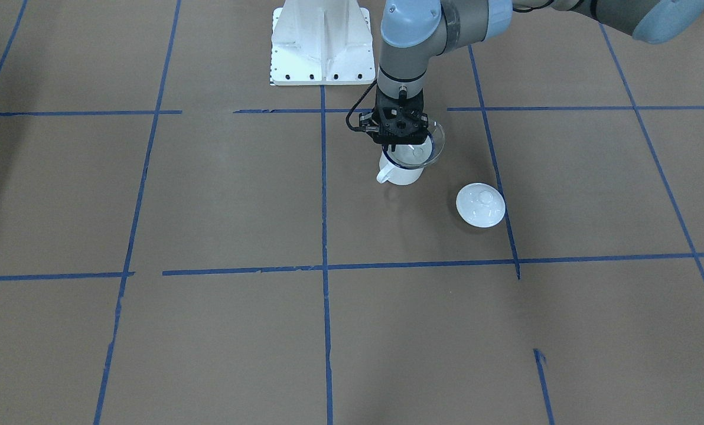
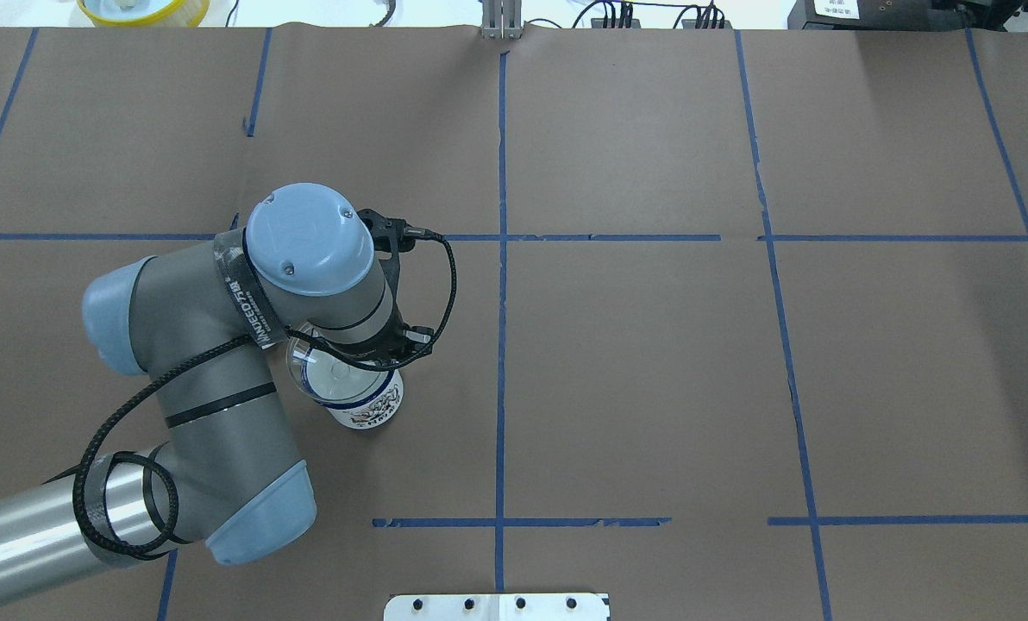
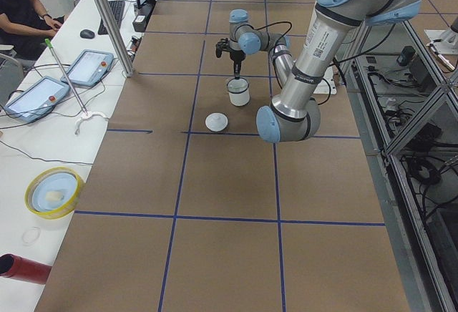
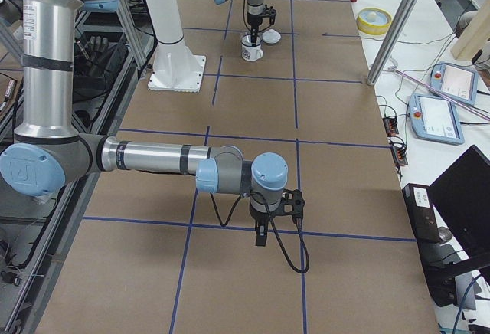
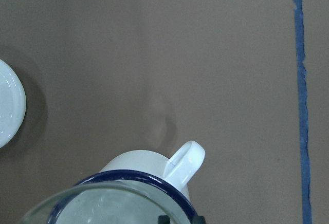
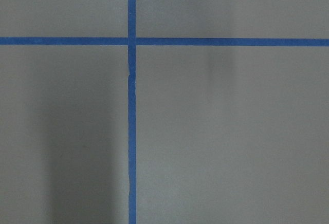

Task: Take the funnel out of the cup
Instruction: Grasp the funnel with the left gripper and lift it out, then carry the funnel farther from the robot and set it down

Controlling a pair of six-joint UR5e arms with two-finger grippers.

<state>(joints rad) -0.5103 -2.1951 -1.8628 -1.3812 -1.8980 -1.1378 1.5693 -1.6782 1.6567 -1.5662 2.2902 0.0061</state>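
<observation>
The white mug (image 1: 400, 171) with a dark blue rim stands on the brown table, its handle (image 5: 185, 163) toward the robot's right. The clear funnel (image 1: 432, 141) sits tilted over the mug's mouth, one side of its rim raised. My left gripper (image 1: 394, 146) points straight down and is shut on the funnel's rim on the side nearest my right arm. In the overhead view the wrist hides the fingers; the mug (image 2: 367, 412) and funnel (image 2: 333, 373) peek out beneath. My right gripper (image 4: 260, 238) hangs low over bare table far away; I cannot tell whether it is open or shut.
A round white knobbed lid (image 1: 480, 205) lies flat on the table beside the mug, also at the left edge of the left wrist view (image 5: 7, 106). The white robot base (image 1: 319, 41) stands behind the mug. Blue tape lines cross the brown table.
</observation>
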